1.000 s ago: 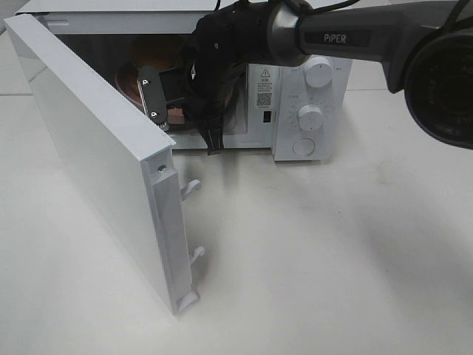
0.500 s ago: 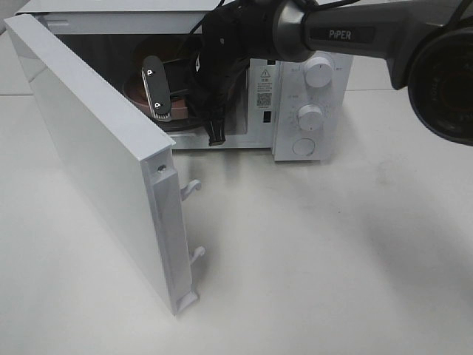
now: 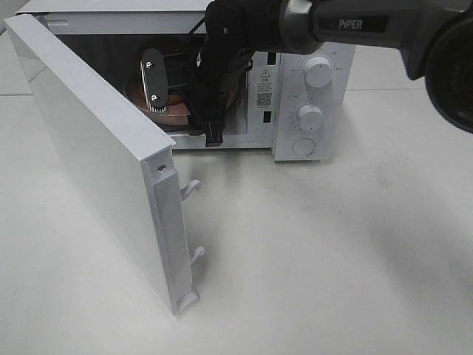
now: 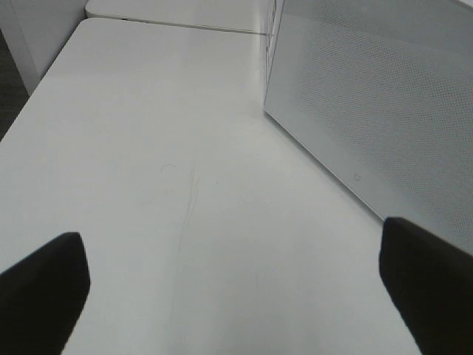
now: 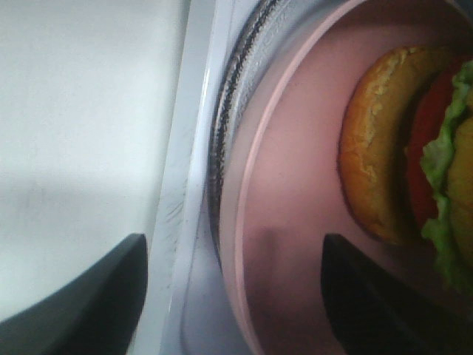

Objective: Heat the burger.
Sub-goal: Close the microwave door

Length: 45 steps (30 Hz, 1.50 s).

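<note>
The burger [image 5: 384, 148], with a golden bun, red filling and green lettuce, sits on a round pink plate [image 5: 295, 222] on the glass turntable inside the white microwave [image 3: 310, 81]. My right gripper [image 5: 236, 296] is open at the plate's near rim, one finger on each side and nothing held. In the high view the right gripper [image 3: 171, 92] reaches into the cavity and the arm hides the burger; only part of the plate [image 3: 137, 92] shows. The left gripper [image 4: 236, 288] is open over bare table beside the door's outer face.
The microwave door [image 3: 96, 155] stands swung wide open to the left, its latch hooks pointing right. Two knobs and a button sit on the control panel [image 3: 310, 115]. White table [image 3: 332, 259] stretches in front of the oven.
My right gripper's jaws have spread apart, letting go of the plate rim. The visible finger has risen a little inside the cavity. The left arm has not moved.
</note>
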Each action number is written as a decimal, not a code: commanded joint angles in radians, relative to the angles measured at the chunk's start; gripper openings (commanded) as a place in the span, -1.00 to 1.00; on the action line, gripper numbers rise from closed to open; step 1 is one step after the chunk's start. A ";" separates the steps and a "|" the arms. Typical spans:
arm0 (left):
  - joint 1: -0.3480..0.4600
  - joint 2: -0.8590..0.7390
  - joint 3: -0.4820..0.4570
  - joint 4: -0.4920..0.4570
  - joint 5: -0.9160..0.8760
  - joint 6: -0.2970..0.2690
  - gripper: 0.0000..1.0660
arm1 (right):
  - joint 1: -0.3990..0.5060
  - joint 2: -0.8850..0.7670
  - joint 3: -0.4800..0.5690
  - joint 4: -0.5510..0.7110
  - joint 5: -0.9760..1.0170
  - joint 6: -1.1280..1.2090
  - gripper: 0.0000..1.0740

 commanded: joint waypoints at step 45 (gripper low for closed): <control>-0.005 -0.019 0.001 0.003 -0.009 0.000 0.87 | -0.001 -0.612 0.811 -0.090 -0.155 0.426 0.26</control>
